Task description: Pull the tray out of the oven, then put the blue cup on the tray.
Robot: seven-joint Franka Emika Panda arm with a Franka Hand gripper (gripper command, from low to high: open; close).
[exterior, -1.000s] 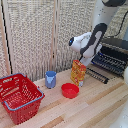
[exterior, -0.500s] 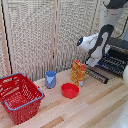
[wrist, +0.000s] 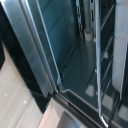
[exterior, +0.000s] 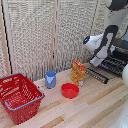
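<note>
**Arm at the oven mouth, blue cup waiting on the desk**

Exterior view: the white arm reaches down toward the oven, which sits at the exterior view's right edge of the wooden desk. The oven door hangs open, and the tray, a dark rack of thin parallel bars, shows in the opening with its front edge toward the desk. The hand is hidden behind the arm's wrist here, so I cannot tell whether its fingers are apart or together. The blue cup stands upright on the desk, well apart from the oven, near the slatted screen behind. An orange carton stands upright between the cup and the oven, just beside the lowered door. A red bowl sits in front of the carton, closer to the camera. A red mesh basket occupies the exterior view's left end of the desk.

Wrist view: the camera looks into the oven's dark cavity, with silvery trim framing the opening and thin rack bars running along one side. A strip of pale desk shows outside the frame. No fingers of the hand appear.
</note>
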